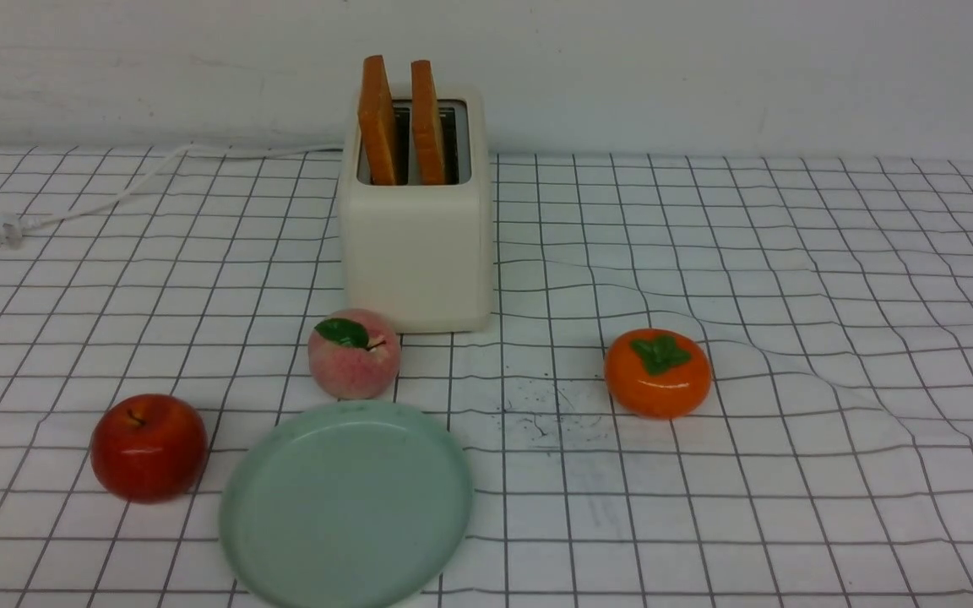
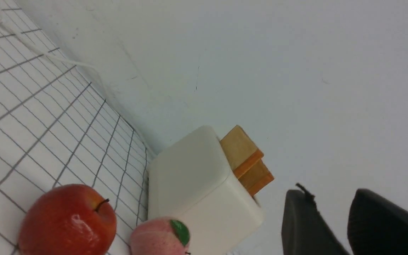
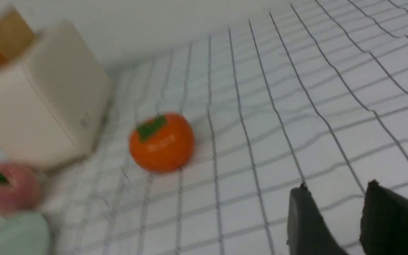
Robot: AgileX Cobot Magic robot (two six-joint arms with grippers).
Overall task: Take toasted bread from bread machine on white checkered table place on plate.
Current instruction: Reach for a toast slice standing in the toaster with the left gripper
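While both golden-tan slices of toast with orange-brown crusts (image 1: 378,122) stand upright in the slots of the boxy cream-white two-slot toaster (image 1: 417,253), at the upper centre-left of the front view, their lower parts are hidden inside it. In the left wrist view, one slice partly covers the other; in the right wrist view, the toast is blurred and cut off at the upper left edge.

A pink peach with a green leaf (image 1: 355,355) sits just in front of the toaster, below it in the front view. Under that, at the bottom centre-left, lies the round pale mint-green plate (image 1: 347,507), its near rim cut off by the frame's lower edge. A glossy dark-red apple (image 1: 149,447) rests at the lower left, and an orange persimmon with a green calyx (image 1: 658,373) right of centre. From the toaster a white cord (image 1: 127,190) runs to a pale plug at the left, hard to make out against the white cloth with a black grid (image 1: 790,507).

Neither arm shows in the front view. Each wrist view catches dark fingertips at its lower right: the left gripper (image 2: 331,205) has its jaws spread with nothing between them, and so does the right gripper (image 3: 335,198). Their rear parts are cut off.
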